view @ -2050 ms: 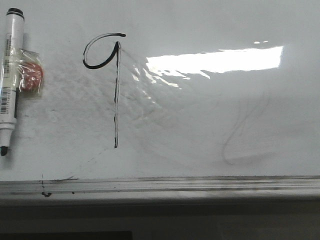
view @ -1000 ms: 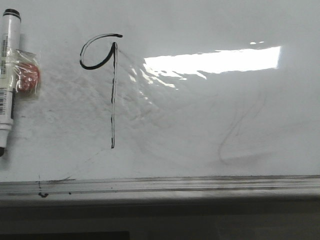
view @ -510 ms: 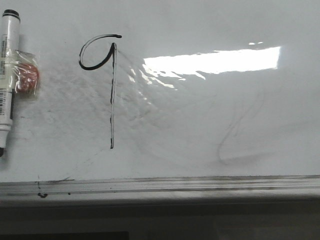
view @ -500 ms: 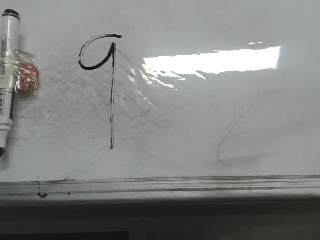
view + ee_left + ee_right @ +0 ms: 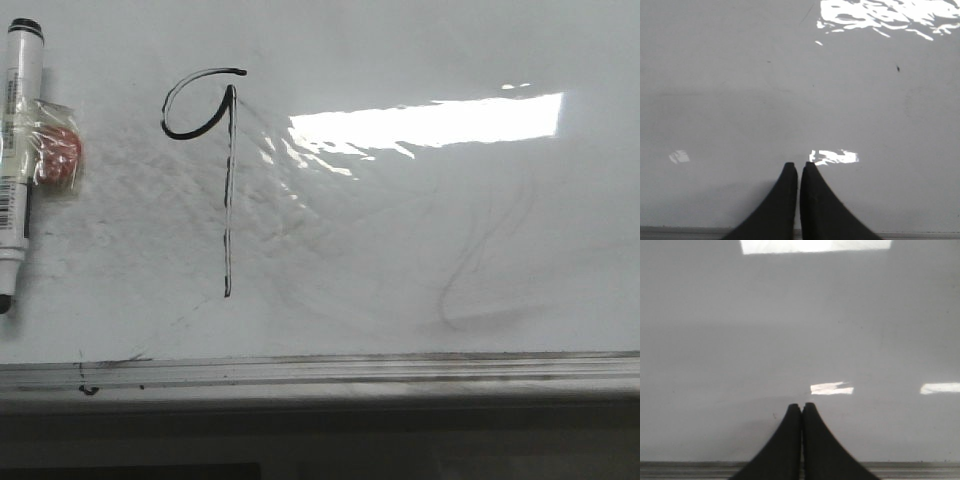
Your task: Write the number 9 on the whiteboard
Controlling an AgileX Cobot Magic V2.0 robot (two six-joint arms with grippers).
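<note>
Only readable mark: a hand-drawn black number 9 (image 5: 222,150) on the whiteboard (image 5: 400,250), left of center in the front view. Open rounded loop on top, long straight stem running down toward the rail (image 5: 320,370).

Marker (image 5: 18,160) at the board's left edge has a printed label with a barcode on the barrel. Print is too small and blurred to read, no brand legible.

Faint grey curved smear (image 5: 480,270) on the right side of the board is not a legible character.

Both wrist views: plain white board surface with glare patches only, no text, labels or numbers visible there.
</note>
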